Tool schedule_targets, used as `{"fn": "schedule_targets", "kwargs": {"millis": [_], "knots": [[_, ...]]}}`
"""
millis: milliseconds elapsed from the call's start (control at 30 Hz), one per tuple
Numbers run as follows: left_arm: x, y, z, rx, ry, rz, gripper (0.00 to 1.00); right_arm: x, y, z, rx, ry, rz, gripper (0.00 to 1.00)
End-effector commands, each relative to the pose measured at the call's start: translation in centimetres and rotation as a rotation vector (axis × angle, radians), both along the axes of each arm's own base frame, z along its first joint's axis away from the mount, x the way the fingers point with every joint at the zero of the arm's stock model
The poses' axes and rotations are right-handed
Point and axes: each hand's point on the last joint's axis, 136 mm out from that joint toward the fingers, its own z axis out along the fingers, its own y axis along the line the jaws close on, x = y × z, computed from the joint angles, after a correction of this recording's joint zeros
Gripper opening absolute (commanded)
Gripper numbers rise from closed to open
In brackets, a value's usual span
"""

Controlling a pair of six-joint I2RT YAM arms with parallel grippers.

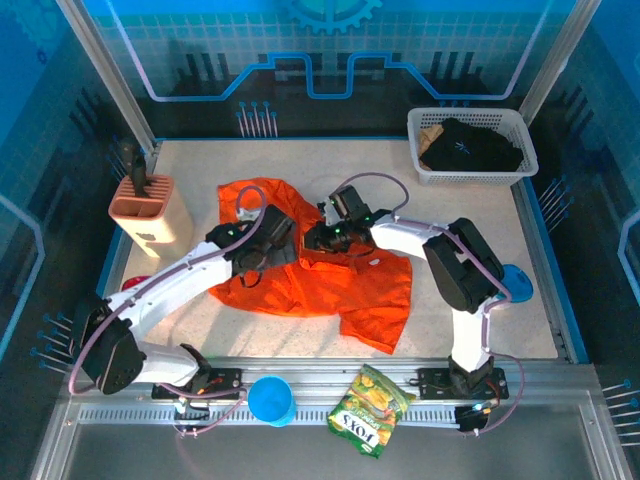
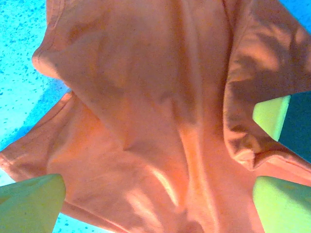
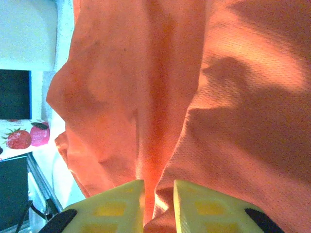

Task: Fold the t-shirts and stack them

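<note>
The orange t-shirt (image 1: 345, 285) lies crumpled and partly spread in the middle of the table. My left gripper (image 1: 268, 240) hovers over its left part, wide open, its fingertips (image 2: 30, 204) far apart with wrinkled orange cloth (image 2: 146, 121) below and nothing held. My right gripper (image 1: 320, 238) sits low over the shirt's upper middle. Its jaws (image 3: 159, 204) stand a little apart, with a raised fold of the orange cloth (image 3: 160, 145) running between them. A black t-shirt (image 1: 470, 148) lies bunched in the white basket (image 1: 465, 113) at the back right.
A tan holder (image 1: 150, 210) with a dark tool stands at the left. A blue cup (image 1: 270, 400) and a green-yellow snack bag (image 1: 370, 410) rest on the near rail. A blue disc (image 1: 515, 283) lies by the right arm.
</note>
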Motion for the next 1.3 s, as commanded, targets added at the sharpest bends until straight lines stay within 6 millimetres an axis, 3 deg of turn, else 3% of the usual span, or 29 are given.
{"fn": "schedule_targets", "kwargs": {"millis": [0, 100, 200, 300, 533, 633, 767, 867, 967, 1100, 1167, 1267], "knots": [[-0.6, 0.8, -0.5, 0.033, 0.041, 0.032, 0.98, -1.0, 1.6, -0.1, 0.029, 0.027, 0.033, 0.25], [-0.4, 0.4, -0.5, 0.019, 0.037, 0.027, 0.98, -0.6, 0.4, 0.5, -0.01, -0.006, 0.013, 0.3], [-0.2, 0.4, -0.6, 0.028, 0.046, 0.02, 0.98, -0.2, -2.5, 1.1, -0.133, -0.061, -0.025, 0.36], [-0.3, 0.5, -1.2, 0.042, 0.066, 0.02, 0.98, -1.0, -3.8, 1.0, -0.203, -0.088, -0.015, 0.36], [-0.2, 0.5, -2.2, 0.048, 0.091, 0.023, 0.97, -4.6, -0.5, -2.9, -0.223, -0.011, 0.082, 0.16], [-0.2, 0.6, -2.2, 0.052, 0.09, 0.02, 0.97, -5.8, 0.1, -4.5, -0.232, 0.025, 0.086, 0.12], [-0.3, 1.0, -2.3, 0.06, 0.094, 0.021, 0.97, -7.1, 0.4, -5.1, -0.211, 0.063, 0.087, 0.1], [-0.1, 1.2, -2.2, 0.06, 0.092, 0.022, 0.97, -6.9, 0.1, -3.9, -0.209, 0.039, 0.075, 0.12], [0.1, 1.1, -2.1, 0.052, 0.086, 0.018, 0.97, -5.8, -0.8, -1.3, -0.233, -0.014, 0.05, 0.21], [0.2, 1.0, -2.1, 0.047, 0.086, 0.013, 0.97, -4.0, -3.8, 2.0, -0.291, -0.08, -0.017, 0.35], [0.2, 0.9, -2.4, 0.043, 0.091, 0.012, 0.97, -3.1, -5.4, 2.6, -0.321, -0.091, -0.052, 0.37], [0.2, 0.6, -3.4, 0.037, 0.111, 0.009, 0.97, -2.0, -6.8, 1.8, -0.329, -0.06, -0.074, 0.4]]}}
